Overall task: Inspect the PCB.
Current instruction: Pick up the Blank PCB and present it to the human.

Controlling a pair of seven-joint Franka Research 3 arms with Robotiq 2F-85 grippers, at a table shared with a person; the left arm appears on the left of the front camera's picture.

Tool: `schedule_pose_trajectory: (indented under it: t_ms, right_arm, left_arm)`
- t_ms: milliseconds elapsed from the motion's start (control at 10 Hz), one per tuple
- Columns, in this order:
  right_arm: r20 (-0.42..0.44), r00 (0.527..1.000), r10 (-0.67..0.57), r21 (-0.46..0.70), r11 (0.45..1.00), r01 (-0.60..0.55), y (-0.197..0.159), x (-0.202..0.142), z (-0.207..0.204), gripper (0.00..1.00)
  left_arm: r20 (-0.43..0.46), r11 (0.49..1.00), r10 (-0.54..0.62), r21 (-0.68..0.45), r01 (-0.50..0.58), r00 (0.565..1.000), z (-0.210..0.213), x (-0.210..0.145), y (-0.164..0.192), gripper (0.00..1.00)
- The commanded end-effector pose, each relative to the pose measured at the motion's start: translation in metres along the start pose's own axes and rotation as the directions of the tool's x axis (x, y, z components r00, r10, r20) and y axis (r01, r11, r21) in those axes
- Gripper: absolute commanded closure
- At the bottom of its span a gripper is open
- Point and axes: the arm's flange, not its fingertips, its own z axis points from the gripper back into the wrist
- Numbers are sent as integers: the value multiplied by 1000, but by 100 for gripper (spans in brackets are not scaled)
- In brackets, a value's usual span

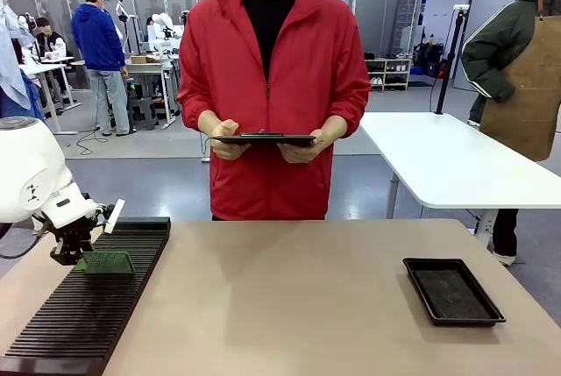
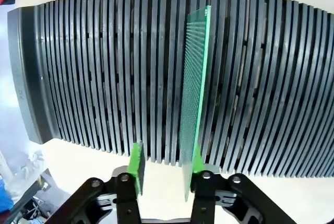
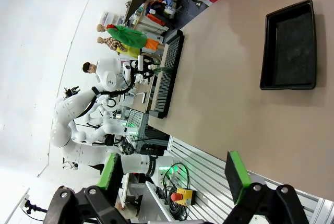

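PCB [image 1: 105, 263] is standing on edge in one of the slots of the black slotted rack [image 1: 96, 315], over on the robot's left side of the table [image 1: 289, 306]. From the left wrist cam you see the board [image 2: 194, 88] nearly edge-on, bright green rim up. The left gripper [image 2: 167, 158] is straddling its near end with the jaws apart. One green pad [image 2: 198, 162] looks like it's right up against the board, though it's hard to be sure from that angle. The other pad [image 2: 136, 162] is clearly off it with a gap. So no squeeze on it.

Right gripper [image 3: 172, 174] is spread wide with nothing between the fingers, up above the table. The black tray [image 1: 414, 278] sits on the robot's right side, well apart from the rack. The person across the table holds a dark tablet [image 1: 263, 140] in both hands.
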Motion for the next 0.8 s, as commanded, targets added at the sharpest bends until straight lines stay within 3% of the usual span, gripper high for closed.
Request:
schedule_pose_trajectory:
  t_ms: [0,100,500,700]
  right_arm:
    - [7,1000,11,11,1000,-11,0,0,1,0]
    - [7,1000,11,11,1000,-11,0,0,1,0]
    - [7,1000,11,11,1000,-11,0,0,1,0]
    - [7,1000,11,11,1000,-11,0,0,1,0]
  left_arm:
    - [32,999,-31,-25,32,999,1,-9,4,96]
    - [31,999,-34,-36,35,999,2,-9,4,100]
    - [79,996,-30,-76,36,996,15,-12,7,100]
    - [99,994,42,-106,-32,994,43,-18,4,100]
